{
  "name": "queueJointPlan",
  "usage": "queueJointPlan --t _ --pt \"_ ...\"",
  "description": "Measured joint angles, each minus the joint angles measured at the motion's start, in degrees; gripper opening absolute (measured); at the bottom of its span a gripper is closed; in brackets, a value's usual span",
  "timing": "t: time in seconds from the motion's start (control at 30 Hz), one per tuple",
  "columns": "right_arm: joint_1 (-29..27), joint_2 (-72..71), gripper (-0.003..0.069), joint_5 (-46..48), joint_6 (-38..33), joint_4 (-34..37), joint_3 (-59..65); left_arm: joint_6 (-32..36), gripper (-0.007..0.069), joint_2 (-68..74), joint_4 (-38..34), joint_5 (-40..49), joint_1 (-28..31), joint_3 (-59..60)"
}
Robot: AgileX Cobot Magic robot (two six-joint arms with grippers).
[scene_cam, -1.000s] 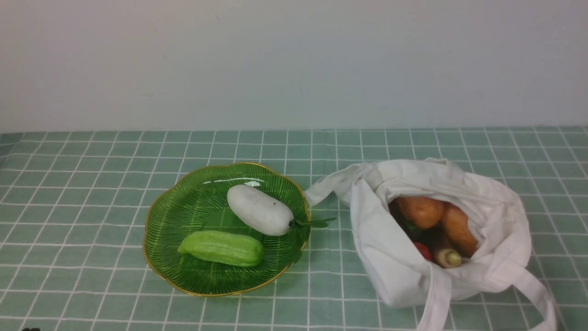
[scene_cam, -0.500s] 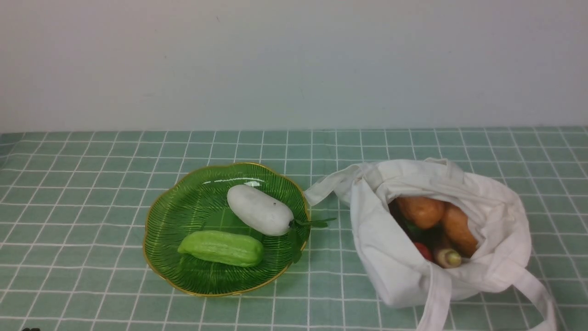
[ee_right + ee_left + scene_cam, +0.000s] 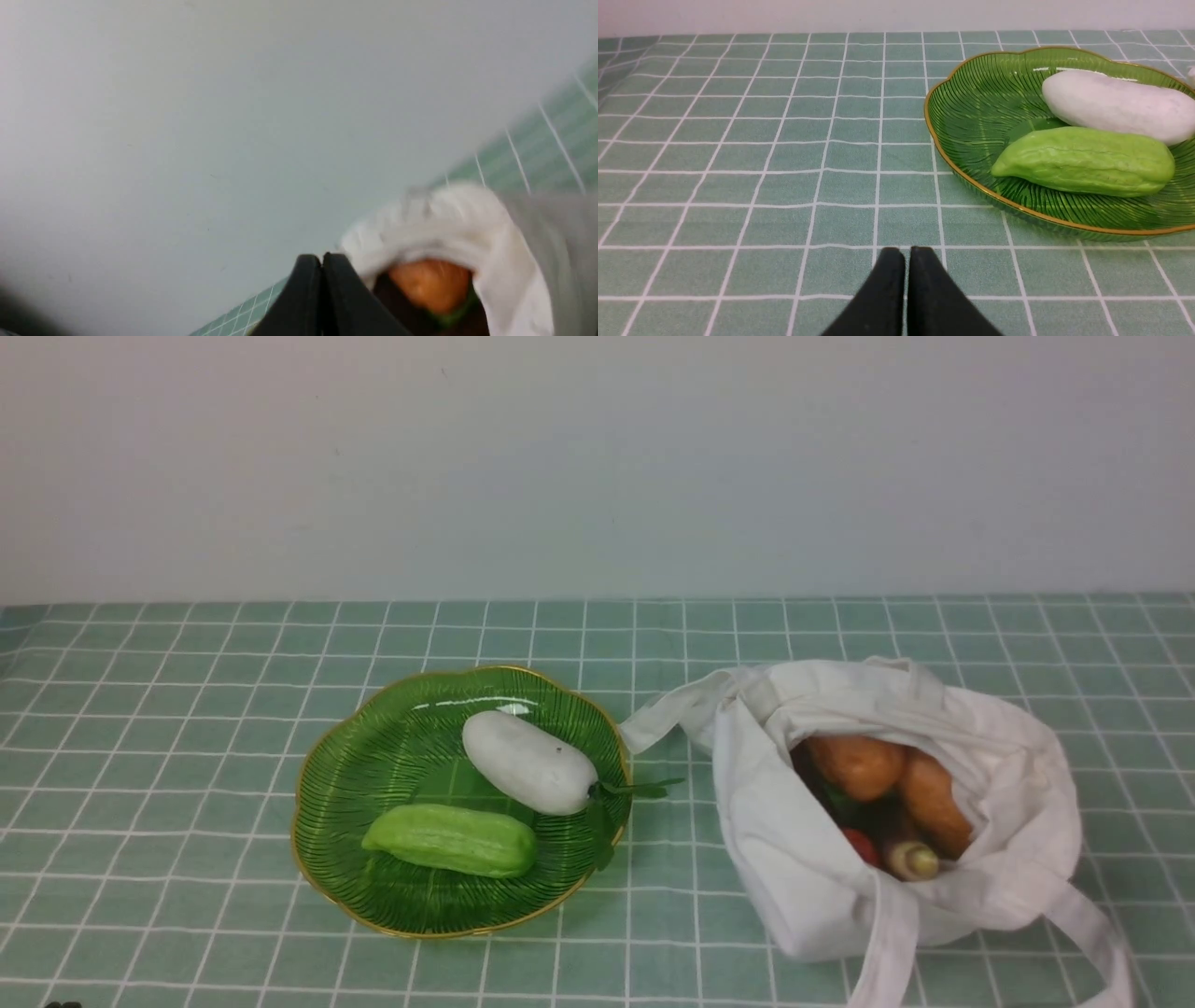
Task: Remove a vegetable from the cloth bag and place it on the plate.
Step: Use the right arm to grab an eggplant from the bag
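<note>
Zero progress: slim dark-purple eggplant inside white cloth bag, not on ribbed green glass plate; left gripper and right gripper closed, empty.

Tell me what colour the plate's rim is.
Gold: a thin line edging the ribbed translucent green plate. It shows best in the left wrist view.

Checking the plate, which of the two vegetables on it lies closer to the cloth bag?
The white radish, leafy end toward the cloth bag; the light green cucumber lies farther off, at the plate's near side.
</note>
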Motion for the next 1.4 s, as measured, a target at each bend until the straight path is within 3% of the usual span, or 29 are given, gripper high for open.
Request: queueJointPlan --t 0.07,0.2,0.37,0.53,0.67,0.7,0.73,0.93,1.1,1.4 --pt "0.0 2.8 -0.0015 2.5 -1.5 -3.6 -4.9 0.0 -0.0008 0.0 0.0 0.0 0.0 0.0" --pt "0.0 18.4 -0.0015 19.9 -2.7 -18.5 -16.0 0.0 -0.0008 0.0 0.0 0.0 0.0 0.0" --pt "0.0 36.8 -0.0013 30.9 -4.0 -26.7 -21.2 0.0 -0.0008 0.0 0.0 0.0 0.0 0.0" --pt "0.2 52.2 0.0038 31.4 -13.4 -21.1 -25.6 0.0 -0.0008 0.0 0.0 0.0 0.0 0.0" --pt "3.0 61.2 0.016 31.2 -22.1 -14.3 -29.9 0.0 -0.0008 0.0 0.0 0.0 0.0 0.0" --pt "3.1 61.6 0.016 31.1 -22.3 -14.2 -29.9 0.0 -0.0008 0.0 0.0 0.0 0.0 0.0" --pt "5.1 64.7 0.0237 30.4 -23.5 -13.5 -32.3 0.0 -0.0008 0.0 0.0 0.0 0.0 0.0" --pt "12.9 73.1 0.0402 28.3 -23.4 -14.3 -38.6 0.0 -0.0008 0.0 0.0 0.0 0.0 0.0" --pt "16.8 78.7 0.0427 28.0 -17.6 -21.6 -41.2 0.0 -0.0008 0.0 0.0 0.0 0.0 0.0" --pt "17.3 83.2 0.0397 27.8 -14.3 -26.9 -41.3 0.0 -0.0008 0.0 0.0 0.0 0.0 0.0"
